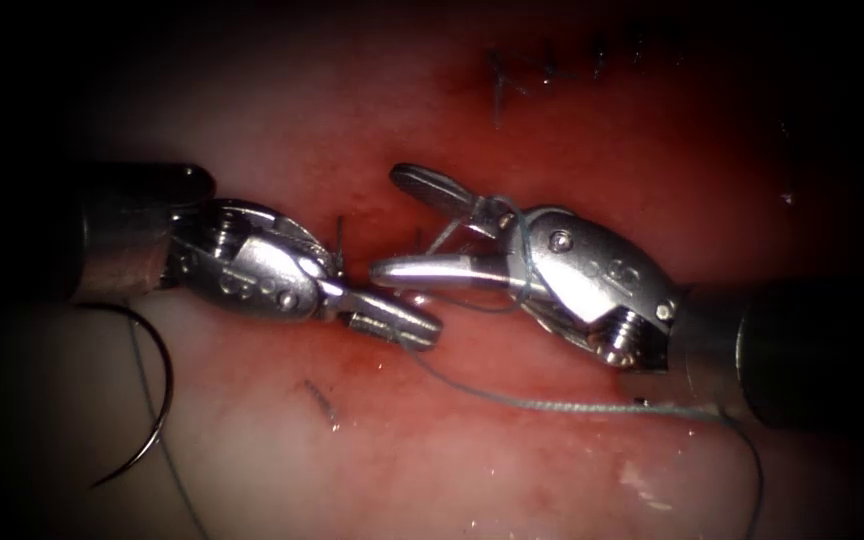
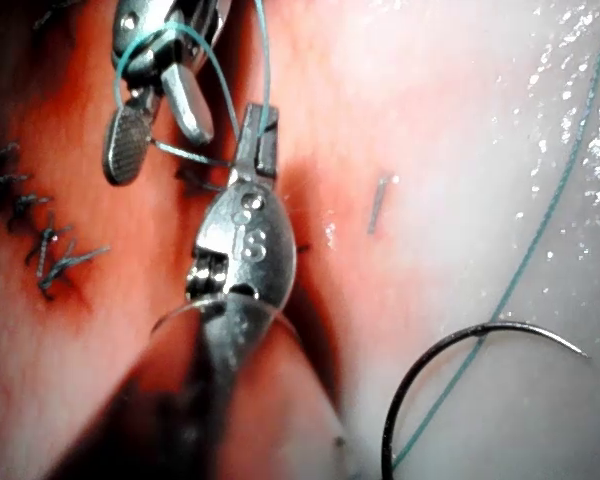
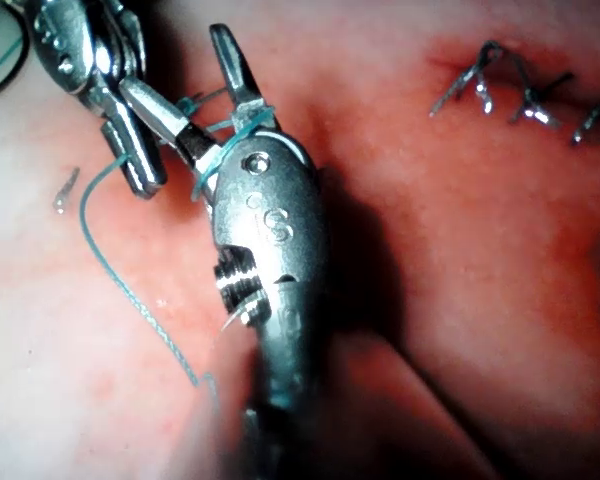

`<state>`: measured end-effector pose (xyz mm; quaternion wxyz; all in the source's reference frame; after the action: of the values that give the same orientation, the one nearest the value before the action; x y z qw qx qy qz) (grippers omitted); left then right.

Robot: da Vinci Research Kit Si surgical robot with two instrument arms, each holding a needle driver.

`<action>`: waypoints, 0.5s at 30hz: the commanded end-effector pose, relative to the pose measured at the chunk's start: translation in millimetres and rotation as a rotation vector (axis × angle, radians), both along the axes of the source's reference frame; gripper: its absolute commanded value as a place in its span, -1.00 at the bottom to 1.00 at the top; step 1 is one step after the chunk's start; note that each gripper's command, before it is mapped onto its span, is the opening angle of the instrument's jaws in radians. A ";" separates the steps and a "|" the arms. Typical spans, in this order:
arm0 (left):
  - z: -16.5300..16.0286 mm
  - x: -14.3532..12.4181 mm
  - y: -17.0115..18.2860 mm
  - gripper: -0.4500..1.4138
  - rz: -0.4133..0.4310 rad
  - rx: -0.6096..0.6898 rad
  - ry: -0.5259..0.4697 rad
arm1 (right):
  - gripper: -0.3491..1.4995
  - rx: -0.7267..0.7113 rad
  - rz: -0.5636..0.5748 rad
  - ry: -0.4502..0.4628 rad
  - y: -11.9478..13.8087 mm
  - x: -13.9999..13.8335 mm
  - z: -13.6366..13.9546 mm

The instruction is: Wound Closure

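Observation:
My left tool [image 1: 422,332] comes in from the left, its jaws shut on the blue-green thread [image 1: 552,405] close to their tips. Facing it, my right tool [image 1: 387,223] stands with its jaws open, holding nothing. The thread is looped around the base of those jaws [image 3: 225,150]. In the left wrist view the thread [image 2: 263,60] rises from my left tool [image 2: 260,115] to the loop on the right tool [image 2: 160,140]. The curved needle [image 1: 152,400] lies free on the pale tissue at the far left, held by neither tool and not in the tissue, thread trailing from it.
A row of dark finished stitches [image 1: 552,70] crosses the tissue at the back right. A short thread end [image 1: 337,235] stands up from the tissue between the tools. Another cut piece [image 1: 320,398] lies in front. Red fluid [image 1: 372,200] wets the middle.

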<state>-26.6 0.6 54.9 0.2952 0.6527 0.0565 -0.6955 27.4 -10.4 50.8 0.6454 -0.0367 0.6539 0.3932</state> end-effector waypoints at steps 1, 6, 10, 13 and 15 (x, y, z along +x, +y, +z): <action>0.5 -0.6 0.1 -1.00 0.001 0.005 0.001 | -0.20 0.058 0.028 0.005 -0.7 0.6 0.5; 0.2 -1.1 -0.4 -1.00 -0.052 0.027 0.013 | -0.78 0.342 0.169 -0.116 -2.8 0.2 0.9; 0.0 -1.6 -0.6 -1.00 -0.063 0.024 0.021 | -0.47 0.449 0.263 -0.092 -4.1 -0.1 1.8; 0.0 -1.9 -0.6 -1.00 -0.068 0.023 0.025 | -0.47 0.524 0.349 -0.046 -5.5 -0.7 2.8; 0.0 -2.0 -0.6 -1.00 -0.069 0.023 0.025 | -0.31 0.541 0.376 -0.043 -6.2 -1.0 3.5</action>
<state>-27.9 -0.1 54.4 0.2626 0.6486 0.0459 -0.7129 25.6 -16.1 53.8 0.5574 0.0068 0.4915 0.6691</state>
